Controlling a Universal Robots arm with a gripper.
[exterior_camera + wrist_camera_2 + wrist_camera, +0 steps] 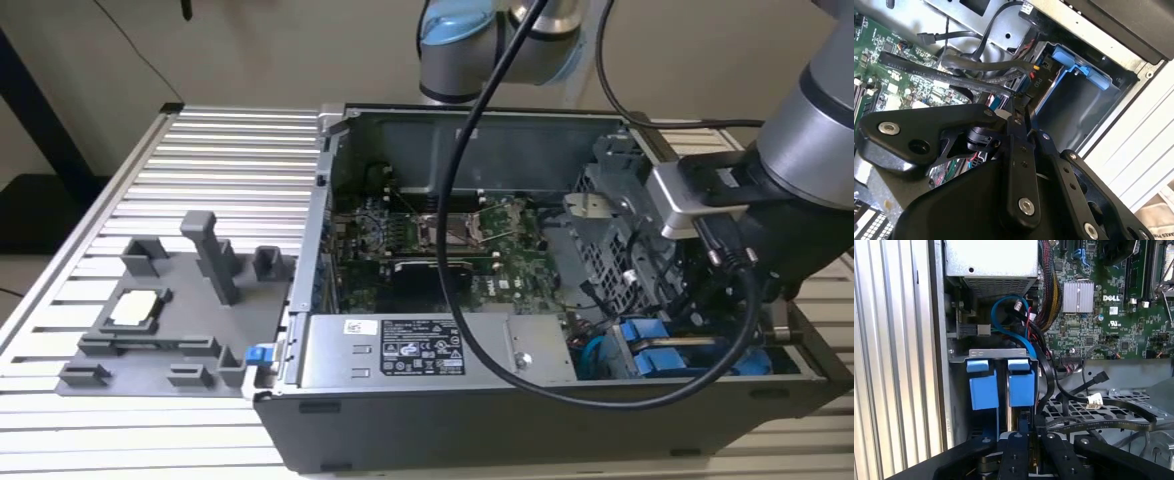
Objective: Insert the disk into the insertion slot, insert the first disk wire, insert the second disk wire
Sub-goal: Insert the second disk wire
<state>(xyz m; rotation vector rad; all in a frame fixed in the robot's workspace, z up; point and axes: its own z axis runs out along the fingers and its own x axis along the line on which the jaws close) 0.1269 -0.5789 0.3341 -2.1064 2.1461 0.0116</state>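
My gripper hangs inside the computer case, in the near corner at the exterior view's right, with its tips pinched together among the black wires. The disk sits in the insertion slot with its blue carrier showing, just beside the other blue-tabbed drive.

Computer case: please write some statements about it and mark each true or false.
The computer case lies open, showing a green circuit board. True.
Two blue tabs sit side by side in the first wrist view. True.
The grey tray stands at the exterior view's right of the case. False: it stands at its left.
The claw hangs over the tray. False: it is inside the case, near the blue tabs.
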